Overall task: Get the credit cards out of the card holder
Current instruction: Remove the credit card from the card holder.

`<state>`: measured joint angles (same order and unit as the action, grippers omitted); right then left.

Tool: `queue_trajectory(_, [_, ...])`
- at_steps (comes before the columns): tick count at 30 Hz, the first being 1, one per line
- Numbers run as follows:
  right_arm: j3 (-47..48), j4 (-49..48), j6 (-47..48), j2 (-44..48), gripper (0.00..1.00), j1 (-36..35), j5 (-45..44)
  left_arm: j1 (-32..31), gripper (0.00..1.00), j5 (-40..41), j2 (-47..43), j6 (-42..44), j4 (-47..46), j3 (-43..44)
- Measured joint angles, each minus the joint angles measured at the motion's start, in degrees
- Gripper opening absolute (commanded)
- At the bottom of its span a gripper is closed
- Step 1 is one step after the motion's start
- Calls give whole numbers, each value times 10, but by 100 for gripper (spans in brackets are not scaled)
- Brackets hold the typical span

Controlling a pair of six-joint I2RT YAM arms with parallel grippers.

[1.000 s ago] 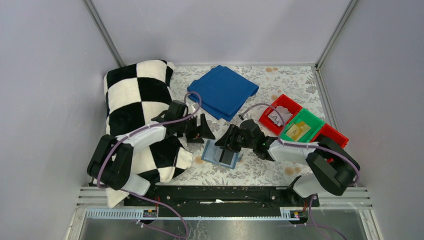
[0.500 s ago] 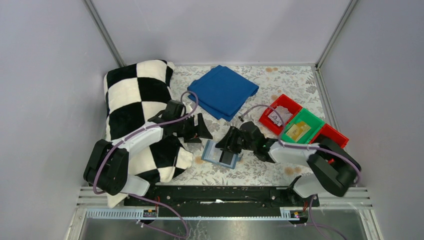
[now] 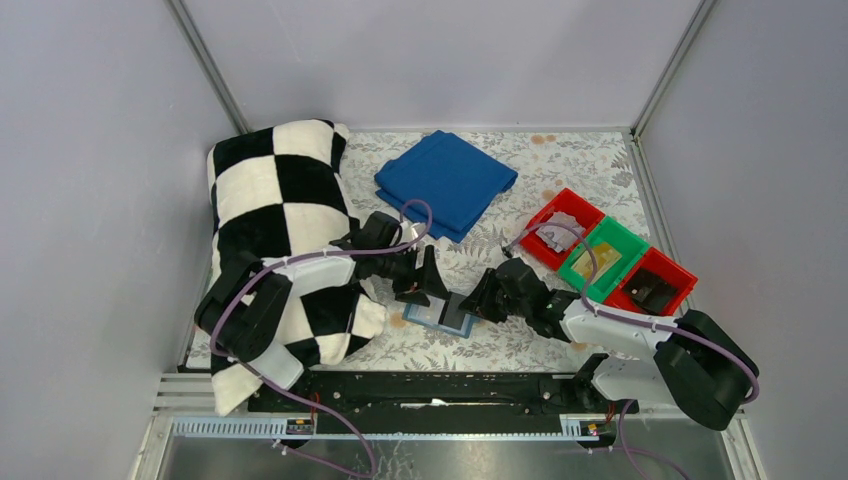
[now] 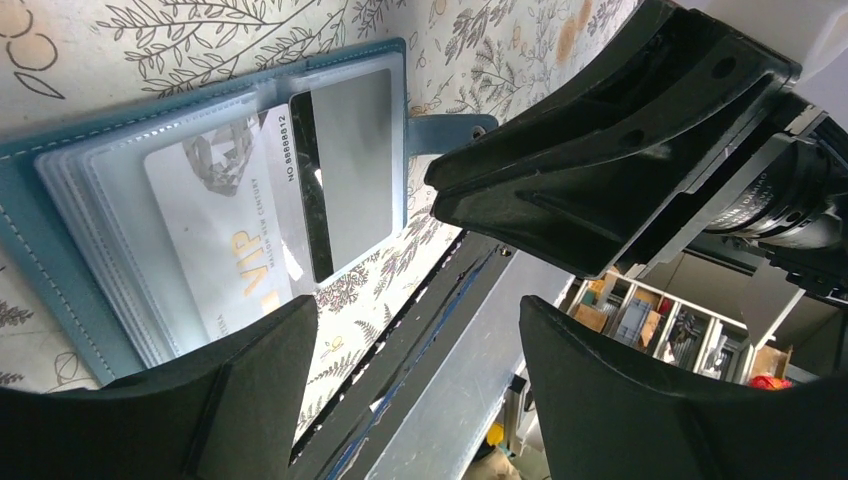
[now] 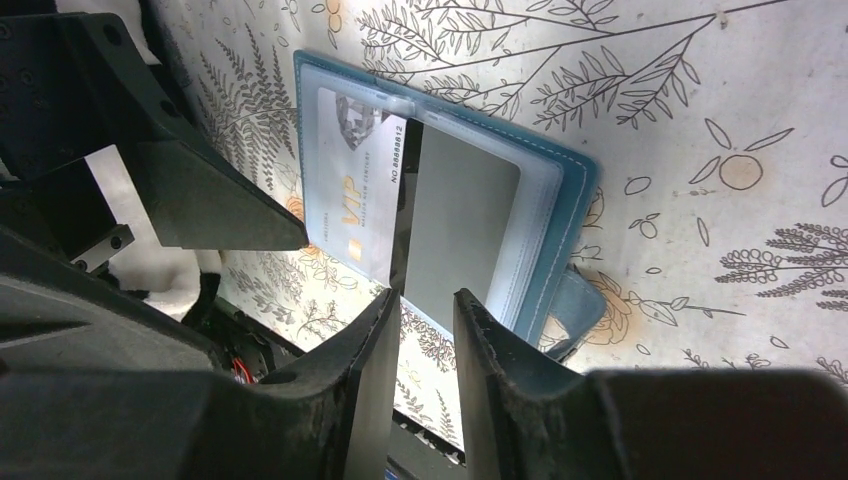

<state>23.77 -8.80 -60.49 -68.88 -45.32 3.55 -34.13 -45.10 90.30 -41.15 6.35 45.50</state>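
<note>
The card holder [image 3: 438, 316] lies open on the flowered worktop [image 3: 560, 160] toward 6 o'clock. 2 credit cards show in its clear sleeves: a white VIP card [image 5: 350, 190] and a grey card [image 5: 465, 225]. The left claw [image 3: 425, 285] hangs wide at the holder's 11 o'clock. The right claw [image 5: 428, 320], at its 3 o'clock, is narrow, with a slit between its tips at the grey card's edge.

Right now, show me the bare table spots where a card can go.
Bare: the far right corner between the cloth and the bins; the near strip between the holder and the front edge. Crowded: the middle, where the left gripper and right gripper meet over the holder, and the left side, under the pillow.
</note>
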Motion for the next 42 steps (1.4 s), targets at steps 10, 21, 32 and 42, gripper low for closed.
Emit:
queue_trajectory(10, [-5, -9, -2, -27, 34, 0, 1, -14, 77, -12, 42, -14, -34, -2])
queue_trajectory(21, [-6, -45, -9, -63, 33, 0, 5, -19, 77, 2, 57, -16, -36, -8])
queue_trajectory(32, [-17, -94, -28, -81, 32, 0, 11, -19, 71, 4, 64, -16, -42, -13])
queue_trajectory(42, [-19, -100, -30, -82, 32, 0, 16, -19, 50, 5, 73, -37, -90, -30])
